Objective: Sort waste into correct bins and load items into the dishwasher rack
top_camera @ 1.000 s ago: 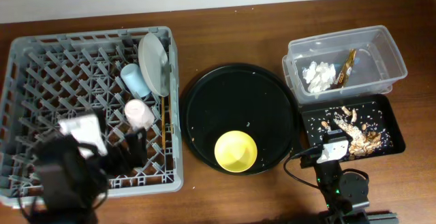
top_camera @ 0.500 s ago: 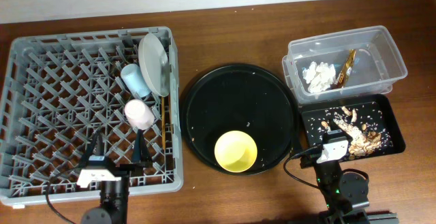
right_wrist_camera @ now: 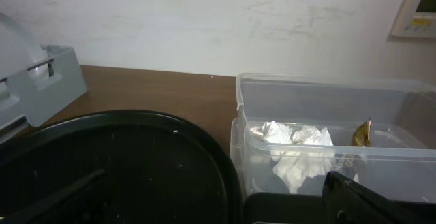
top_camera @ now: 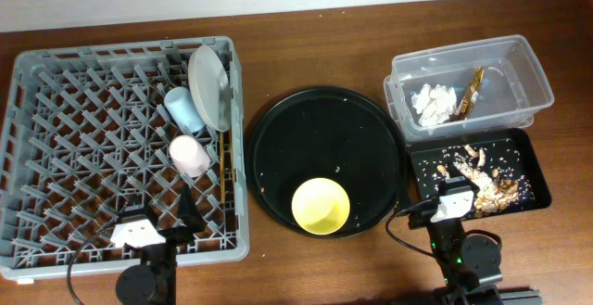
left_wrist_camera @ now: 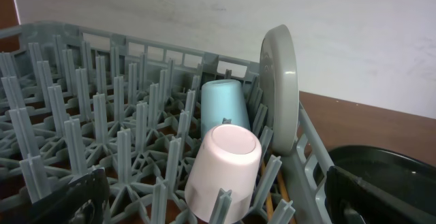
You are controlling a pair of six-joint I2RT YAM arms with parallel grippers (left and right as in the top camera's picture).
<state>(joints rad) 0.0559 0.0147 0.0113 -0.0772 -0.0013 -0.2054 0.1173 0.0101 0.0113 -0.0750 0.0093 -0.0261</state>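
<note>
The grey dishwasher rack (top_camera: 56, 120) holds an upright pale plate (top_camera: 208, 84), a light blue cup (top_camera: 183, 108), a pink cup (top_camera: 189, 155) base-up and tilted on the pegs, and chopsticks (top_camera: 225, 171) along its right side. My left gripper (top_camera: 156, 216) is open and empty at the rack's front edge. In the left wrist view, its fingers (left_wrist_camera: 221, 207) sit either side of the pink cup (left_wrist_camera: 225, 159), clear of it. The yellow bowl (top_camera: 321, 205) sits on the round black tray (top_camera: 324, 120). My right gripper (top_camera: 451, 194) is open and empty.
The clear tub (top_camera: 519, 73) holds tissue wads (top_camera: 432, 103) and a foil wrapper (top_camera: 471, 90). The shallow black tray (top_camera: 530, 161) in front of it holds food scraps (top_camera: 482, 183). The tub (right_wrist_camera: 320, 101) and tissue (right_wrist_camera: 296, 142) also show in the right wrist view.
My left arm has drawn back from over the rack's front-left part to its front edge and shifted right. The pink cup stays in the rack. The right arm has not moved.
</note>
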